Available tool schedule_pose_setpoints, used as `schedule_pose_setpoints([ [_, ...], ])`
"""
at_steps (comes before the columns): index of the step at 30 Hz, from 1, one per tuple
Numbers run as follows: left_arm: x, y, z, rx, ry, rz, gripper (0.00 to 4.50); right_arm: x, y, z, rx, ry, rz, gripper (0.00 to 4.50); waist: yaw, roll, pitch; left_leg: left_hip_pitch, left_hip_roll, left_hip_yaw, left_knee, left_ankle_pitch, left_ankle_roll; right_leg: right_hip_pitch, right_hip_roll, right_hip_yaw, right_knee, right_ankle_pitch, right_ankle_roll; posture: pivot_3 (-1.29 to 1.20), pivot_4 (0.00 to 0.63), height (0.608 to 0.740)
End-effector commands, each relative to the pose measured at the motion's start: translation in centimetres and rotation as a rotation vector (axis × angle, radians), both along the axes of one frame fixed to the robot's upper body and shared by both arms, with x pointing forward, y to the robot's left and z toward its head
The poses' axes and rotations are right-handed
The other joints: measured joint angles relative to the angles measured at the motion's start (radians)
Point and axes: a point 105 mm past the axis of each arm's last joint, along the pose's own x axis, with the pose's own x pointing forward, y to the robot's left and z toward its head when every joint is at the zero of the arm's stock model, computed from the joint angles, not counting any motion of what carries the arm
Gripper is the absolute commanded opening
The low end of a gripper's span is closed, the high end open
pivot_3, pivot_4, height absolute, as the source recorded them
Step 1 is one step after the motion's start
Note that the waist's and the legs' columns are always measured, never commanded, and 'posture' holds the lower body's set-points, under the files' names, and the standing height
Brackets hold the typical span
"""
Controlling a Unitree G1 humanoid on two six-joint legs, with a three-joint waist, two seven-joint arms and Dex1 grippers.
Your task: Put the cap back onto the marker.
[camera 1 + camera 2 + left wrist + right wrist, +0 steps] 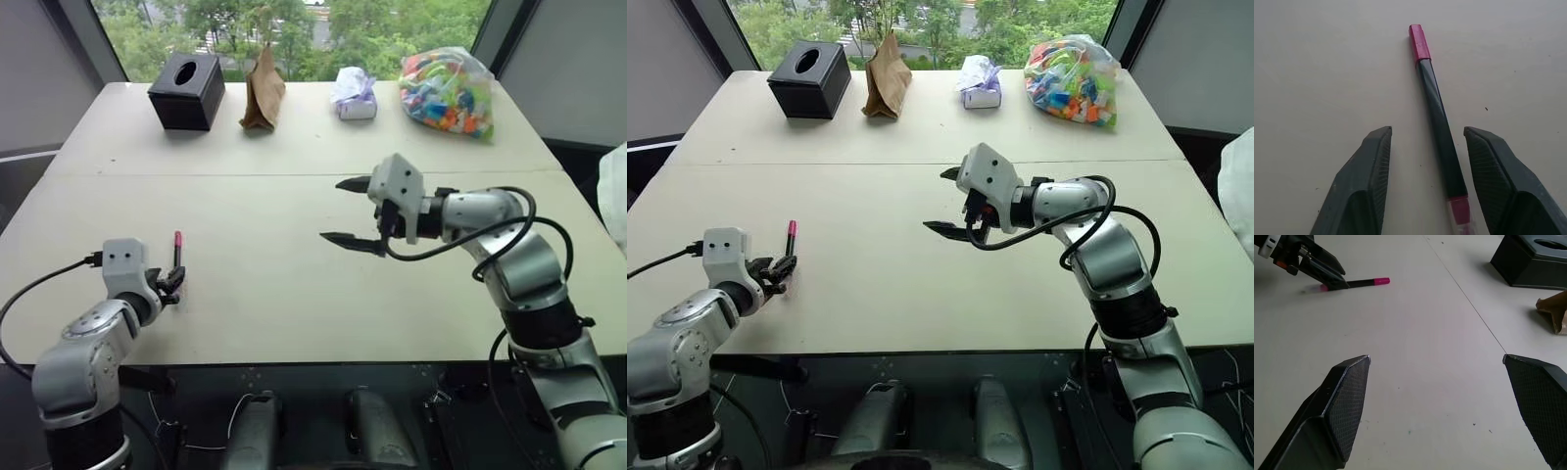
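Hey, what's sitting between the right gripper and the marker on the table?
Nothing: bare table runs from the right gripper to the marker, seen in the left eye view and the right wrist view.

Head stereo overhead; wrist close-ups

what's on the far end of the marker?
The red plastic cap sits on the far end of the thin black marker, which lies flat on the beige table. The tip is covered by it, so unseen.

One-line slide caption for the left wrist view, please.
Capped marker lying on the table between the open left end effector fingers, red cap at its far end.
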Motion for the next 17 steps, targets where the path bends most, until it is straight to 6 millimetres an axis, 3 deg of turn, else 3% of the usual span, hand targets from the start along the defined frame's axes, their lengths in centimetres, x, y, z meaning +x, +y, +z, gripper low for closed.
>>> schedule_pose_setpoints([
  [1, -0.5, 0.0, 2.1, 0.019, -0.087, 0.019, 4.44, -0.4, 0.0, 1.4, 0.015, -0.061, 0.02, 4.5, 0.0, 0.0, 0.0, 0.0, 0.0, 0.0, 0.0, 0.0, 0.0, 0.0, 0.0, 0.0, 0.0, 0.0, 0.0, 0.0, 0.15, 0.74],
  [9, -2.7, -1.4, 6.5, 0.112, -0.276, 0.098, 4.48, -1.5, -0.3, 1.2, -0.034, 0.014, 0.147, 4.5, 0.0, 0.0, 0.0, 0.0, 0.0, 0.0, 0.0, 0.0, 0.0, 0.0, 0.0, 0.0, -0.001, 0.0, 0.0, 0.0, 0.15, 0.74],
  [13, -4.6, -2.1, 7.1, 0.147, -0.301, 0.132, 4.48, -2.2, -0.5, 1.6, -0.042, 0.054, 0.216, 4.5, -0.001, 0.0, 0.0, 0.0, 0.0, 0.0, 0.0, 0.0, 0.0, 0.001, 0.0, 0.0, -0.001, 0.0, 0.0, 0.0, 0.15, 0.74],
  [17, -5.0, -2.2, 7.1, 0.151, -0.313, 0.147, 4.48, -2.2, -0.5, 2.0, -0.041, 0.061, 0.233, 4.5, 0.0, 0.0, 0.0, 0.0, 0.0, 0.001, 0.0, 0.0, 0.0, 0.001, 0.001, 0.0, -0.001, -0.001, -0.002, 0.0, 0.15, 0.74],
])
